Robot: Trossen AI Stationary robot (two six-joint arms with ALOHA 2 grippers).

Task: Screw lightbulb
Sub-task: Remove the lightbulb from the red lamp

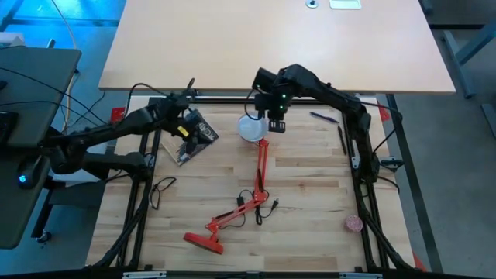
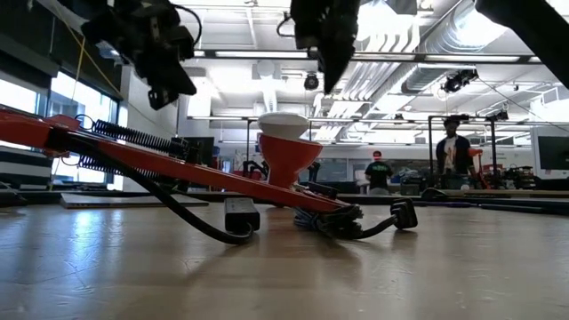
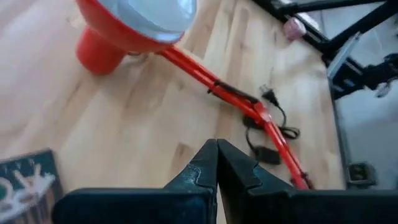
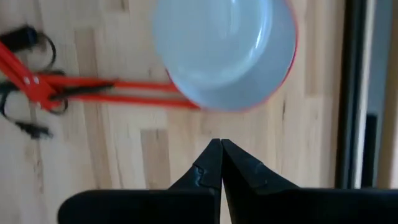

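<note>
We read no complete text. Dark printed card (image 3: 25, 183) beside closed left jaws carries pale lettering, undecipherable to us. Same card (image 1: 194, 136) in high view: print illegible.

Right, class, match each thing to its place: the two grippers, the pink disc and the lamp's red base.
Things:
1. right gripper
2. left gripper
3. pink disc
4. lamp base

Places:
A. by the dark booklet
B. above the lamp shade
C. near the right edge of the table
D. at the end of the red arm away from the shade

Pairs: 1-B, 2-A, 3-C, 4-D
</note>
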